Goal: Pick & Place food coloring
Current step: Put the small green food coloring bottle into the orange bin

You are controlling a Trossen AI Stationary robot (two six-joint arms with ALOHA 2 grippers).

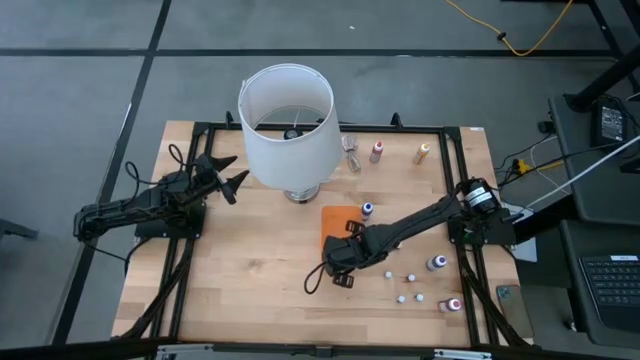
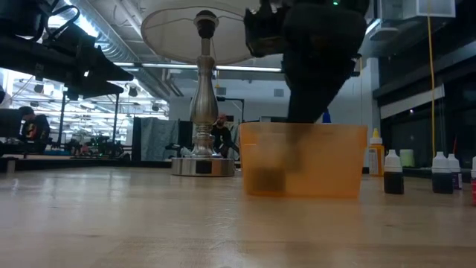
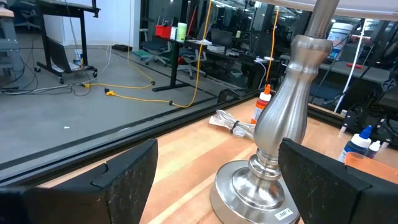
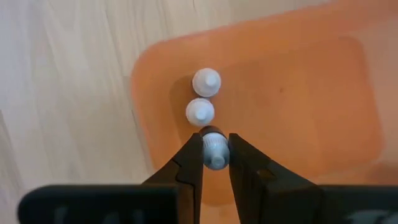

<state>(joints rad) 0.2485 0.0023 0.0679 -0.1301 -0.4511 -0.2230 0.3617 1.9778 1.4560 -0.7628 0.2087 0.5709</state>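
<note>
The food coloring is a set of tiny bottles. Two white-capped ones point(image 4: 206, 81) point(image 4: 200, 111) stand in the orange tray point(image 4: 298, 106). My right gripper point(image 4: 215, 142) hangs over the tray point(image 1: 340, 222), pointing steeply down, and is shut on a third white-capped bottle point(image 4: 215, 152). More bottles stand on the table to the right: small white ones point(image 1: 401, 287), a purple one point(image 1: 437, 263), a red one point(image 1: 453, 304), a blue one point(image 1: 367, 209). My left gripper point(image 1: 232, 176) waits open at the table's left, level, beside the lamp point(image 3: 280, 124). My right gripper pinches the tiny bottle by its white cap point(image 4: 215, 155) between its two fingertips point(image 4: 194, 152). The fingers come from above, slanting down. The bottle stands upright below them, in line with the two others in the tray. Whether its bottom rests on the tray I cannot tell.
A lamp with a big white shade point(image 1: 288, 118) stands at the far middle, on a metal base point(image 2: 199, 165). Pink point(image 1: 377, 151) and orange point(image 1: 423, 153) bottles and a clear wrapper point(image 1: 352, 152) lie near the far edge. Bare wood lies near left.
</note>
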